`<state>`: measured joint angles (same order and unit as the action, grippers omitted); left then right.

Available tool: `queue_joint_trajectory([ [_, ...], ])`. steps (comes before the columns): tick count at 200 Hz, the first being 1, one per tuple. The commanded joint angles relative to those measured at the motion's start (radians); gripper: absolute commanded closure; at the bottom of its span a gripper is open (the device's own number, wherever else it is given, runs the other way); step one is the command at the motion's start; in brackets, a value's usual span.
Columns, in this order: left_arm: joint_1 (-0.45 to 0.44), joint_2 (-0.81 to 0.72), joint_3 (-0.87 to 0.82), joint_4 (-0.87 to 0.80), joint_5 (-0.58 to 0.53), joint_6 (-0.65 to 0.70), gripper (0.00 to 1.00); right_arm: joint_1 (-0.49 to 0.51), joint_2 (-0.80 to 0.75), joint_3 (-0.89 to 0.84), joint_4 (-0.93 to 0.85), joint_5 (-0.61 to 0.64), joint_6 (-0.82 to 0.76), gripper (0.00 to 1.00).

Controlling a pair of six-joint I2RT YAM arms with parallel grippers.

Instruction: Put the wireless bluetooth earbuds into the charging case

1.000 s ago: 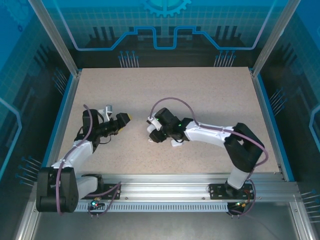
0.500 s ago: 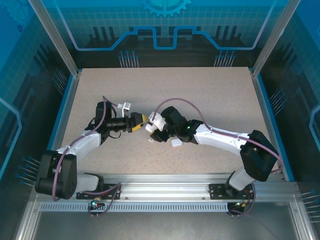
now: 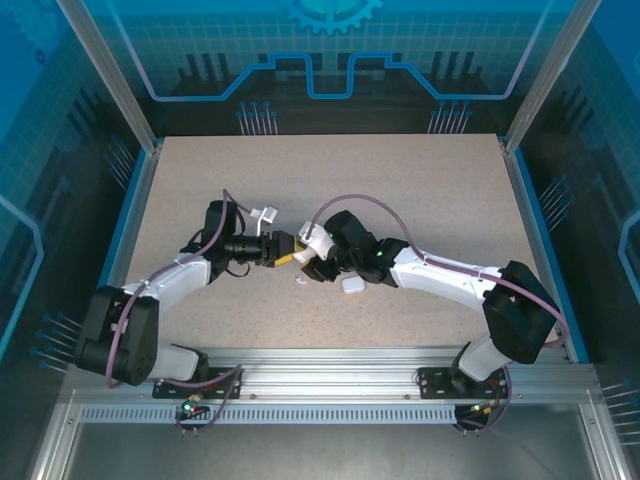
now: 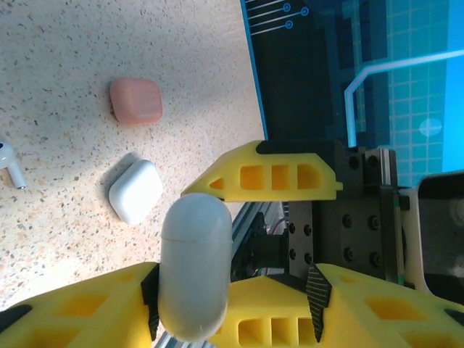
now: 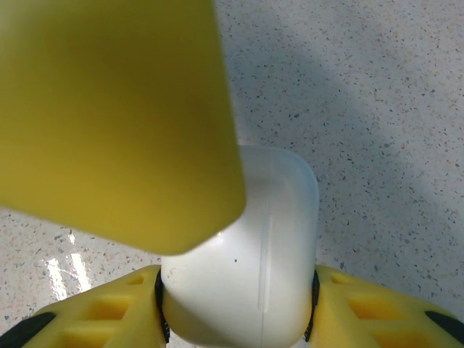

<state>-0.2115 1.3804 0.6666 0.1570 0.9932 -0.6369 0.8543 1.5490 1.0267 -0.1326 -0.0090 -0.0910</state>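
Over the middle of the table [image 3: 420,190] the right gripper [image 5: 235,312] pinches the white charging case [image 4: 194,268], and the left gripper [image 3: 284,253] has just swung in and narrowed around it (whether it yet grips, I cannot tell), seemingly to open it; one white earbud [image 4: 9,163] lies loose on the surface.

Three charging cases: one white case [image 4: 194,275], a second white case [image 4: 135,191] and one pink case [image 4: 135,101]. One white earbud [image 4: 9,163], as far as its cropped shape at the frame edge allows. Two arms: the left arm [image 3: 170,285] and the right arm [image 3: 440,275]. Two end effectors: the left end effector [image 3: 284,253] and the right end effector [image 5: 239,312]. One worktop [image 3: 400,180].
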Motion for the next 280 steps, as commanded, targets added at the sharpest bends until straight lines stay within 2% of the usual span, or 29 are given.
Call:
queue_joint_trajectory([
  [1, -0.019, 0.017, 0.037, -0.051, 0.061, 0.041, 0.52, -0.012, -0.026, 0.026, 0.028, -0.014, -0.006, 0.54],
  [22, -0.025, 0.018, 0.046, -0.072, 0.067, 0.058, 0.61, -0.015, -0.025, 0.029, 0.030, -0.015, -0.004, 0.53],
  [67, -0.032, 0.019, 0.054, -0.080, 0.079, 0.069, 0.72, -0.017, -0.017, 0.042, 0.018, -0.050, -0.007, 0.53],
  [142, -0.056, 0.016, 0.055, -0.024, 0.108, 0.055, 0.71, -0.017, 0.008, 0.065, 0.008, -0.088, -0.009, 0.53],
  [193, -0.062, 0.014, 0.060, -0.023, 0.109, 0.055, 0.67, -0.017, 0.019, 0.076, -0.004, -0.103, -0.014, 0.53],
  [249, -0.062, 0.010, 0.064, -0.033, 0.101, 0.065, 0.78, -0.018, 0.017, 0.076, -0.020, -0.093, -0.019, 0.52],
  [280, -0.062, -0.024, 0.066, -0.056, 0.060, 0.107, 0.81, -0.042, -0.026, 0.066, -0.039, -0.108, 0.011, 0.43],
])
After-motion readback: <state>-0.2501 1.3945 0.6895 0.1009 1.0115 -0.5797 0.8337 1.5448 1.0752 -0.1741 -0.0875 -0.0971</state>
